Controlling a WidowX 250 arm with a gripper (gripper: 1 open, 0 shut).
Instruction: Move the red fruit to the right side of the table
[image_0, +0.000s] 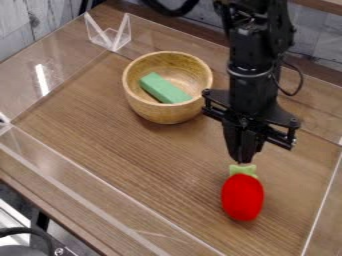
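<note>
The red fruit (243, 197) lies on the table (114, 150) at the front right, its pale-green leafy top pointing up and back. My gripper (245, 158) hangs straight down right over that leafy top. Its black fingers are drawn close together, with the tips just at the leaves. Whether they pinch the leaves I cannot tell. The fruit's red body rests on the wood, clear of the fingers.
A wooden bowl (199, 101) holding a green block (166, 89) stands behind and left of the gripper. Low clear plastic walls edge the table, with a folded clear piece (107, 33) at the back left. The right wall runs close to the fruit.
</note>
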